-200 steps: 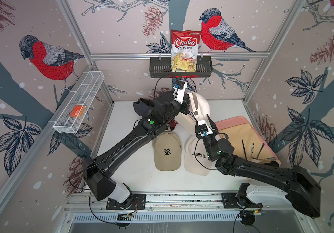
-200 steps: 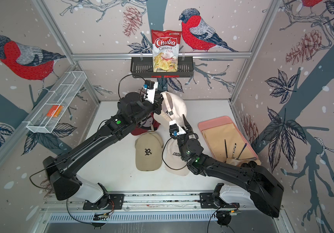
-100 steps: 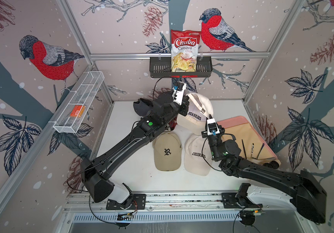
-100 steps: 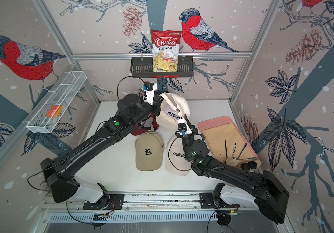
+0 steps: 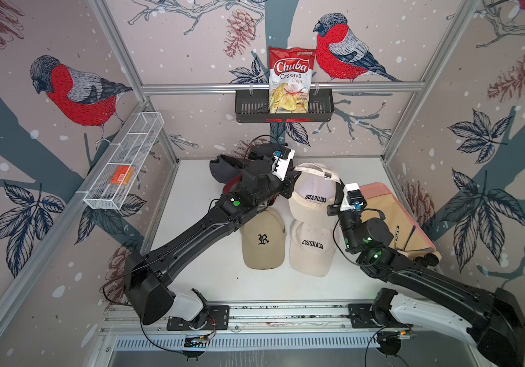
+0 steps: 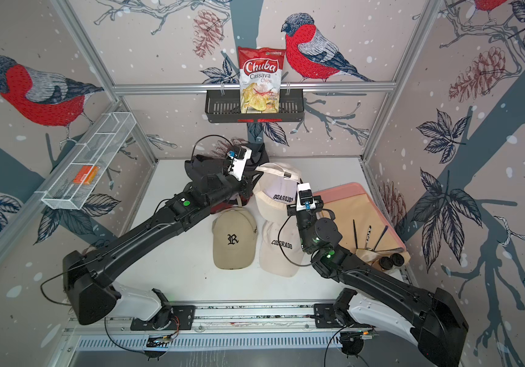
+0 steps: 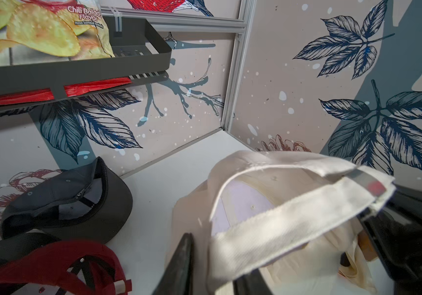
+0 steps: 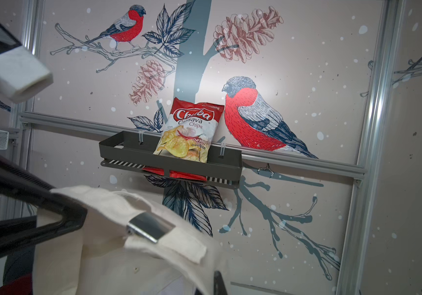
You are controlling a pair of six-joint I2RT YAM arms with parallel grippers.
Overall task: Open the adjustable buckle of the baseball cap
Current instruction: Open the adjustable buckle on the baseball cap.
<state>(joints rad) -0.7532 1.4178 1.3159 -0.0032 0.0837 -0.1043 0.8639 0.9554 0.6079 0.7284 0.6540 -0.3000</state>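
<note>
A cream COLORADO baseball cap [image 5: 310, 193] is held up at the back of the table, with its rear strap arching over the opening. The metal buckle [image 8: 148, 227] sits on that strap, also seen as the buckle [image 7: 365, 180] and from above as the buckle [image 5: 328, 174]. My left gripper [image 7: 215, 268] is open, and the strap's other end lies loosely between its fingers. My right gripper [image 8: 205, 288] is shut on the cap's rear edge just below the buckle. Cloth hides most of its fingers.
A tan cap with an R [image 5: 263, 240] and a second cream COLORADO cap [image 5: 312, 246] lie in front. A dark cap [image 7: 72, 204] and a red cap [image 7: 51, 265] lie behind my left arm. A pink tray [image 5: 394, 216] is at the right. The black basket [image 5: 248, 108] holds chips above.
My right gripper moved right to the cap's rear edge and shut on it. The cap swung round so its lettering faces up. My left jaws parted off the strap.
</note>
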